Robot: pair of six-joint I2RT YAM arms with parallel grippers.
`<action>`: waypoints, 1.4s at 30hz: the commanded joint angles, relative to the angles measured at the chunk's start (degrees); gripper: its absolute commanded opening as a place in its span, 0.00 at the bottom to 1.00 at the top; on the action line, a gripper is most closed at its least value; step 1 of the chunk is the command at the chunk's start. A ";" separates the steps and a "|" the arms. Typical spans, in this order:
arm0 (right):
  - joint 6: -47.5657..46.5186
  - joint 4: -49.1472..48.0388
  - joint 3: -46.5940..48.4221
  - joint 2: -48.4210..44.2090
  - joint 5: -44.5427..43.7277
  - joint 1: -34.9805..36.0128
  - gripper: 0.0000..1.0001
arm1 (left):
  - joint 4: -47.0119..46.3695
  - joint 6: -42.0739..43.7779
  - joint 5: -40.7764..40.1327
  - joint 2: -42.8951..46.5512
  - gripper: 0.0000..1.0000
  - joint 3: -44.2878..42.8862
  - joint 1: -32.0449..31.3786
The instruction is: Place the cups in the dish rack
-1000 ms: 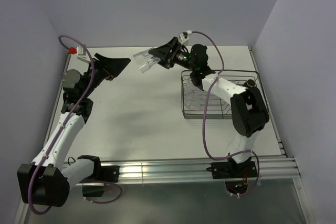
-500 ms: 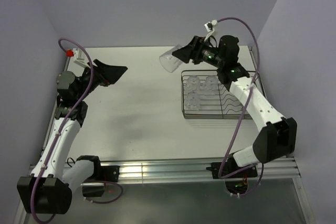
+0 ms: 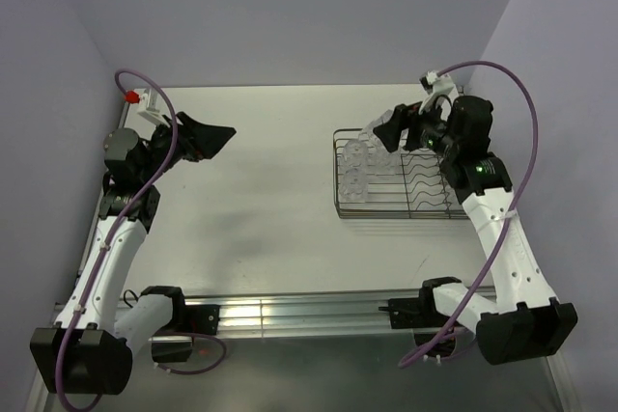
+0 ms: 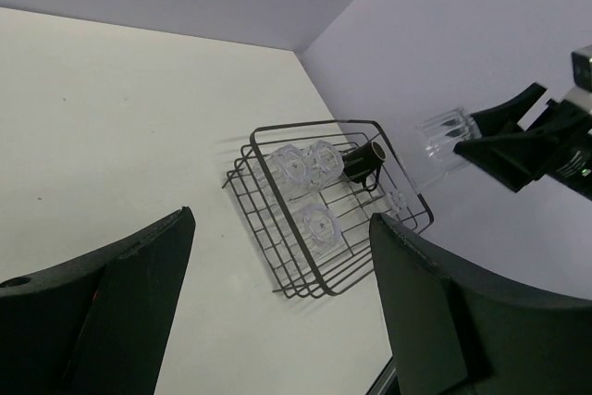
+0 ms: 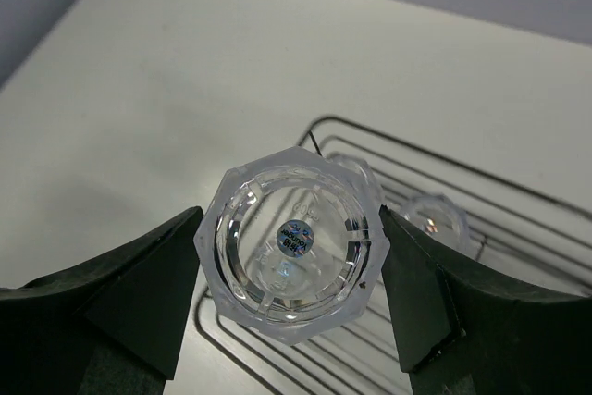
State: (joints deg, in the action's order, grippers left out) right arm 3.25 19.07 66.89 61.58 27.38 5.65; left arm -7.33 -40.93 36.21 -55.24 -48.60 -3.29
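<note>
Placement step: right gripper [image 5: 289, 265] is clamped wide on 1 clear tumbler [image 5: 291, 201], hanging above the far-left corner of the dish rack [image 4: 314, 124]. Next it needs lowering into a free slot, then release. Left gripper [image 4: 282, 228] gapes empty, well apart. Sticker [image 5: 294, 236] on the tumbler's base: print unreadable.

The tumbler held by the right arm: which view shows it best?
Right wrist: the tumbler sits close up, end-on in the right pincer. Left wrist shows it small, side-on; the top view barely shows it past the pincer.
</note>
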 commanded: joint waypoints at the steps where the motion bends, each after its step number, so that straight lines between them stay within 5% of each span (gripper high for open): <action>1: -7.99 4.83 -3.95 -2.08 -5.39 -0.64 0.44 | -0.93 1.11 1.41 -0.30 0.84 -2.20 0.13; 16: -11.59 1.06 -13.89 -1.64 -13.40 -0.73 0.43 | -0.93 1.03 1.41 -0.22 0.84 -1.85 0.13; 42: -14.50 -11.77 -24.88 2.14 -14.02 -0.82 0.43 | -1.72 1.11 1.76 -2.06 0.84 -1.59 0.13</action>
State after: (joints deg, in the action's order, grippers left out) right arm -10.41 12.64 42.41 63.55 13.91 5.21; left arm -7.03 -40.93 36.69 -57.17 -48.62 -3.29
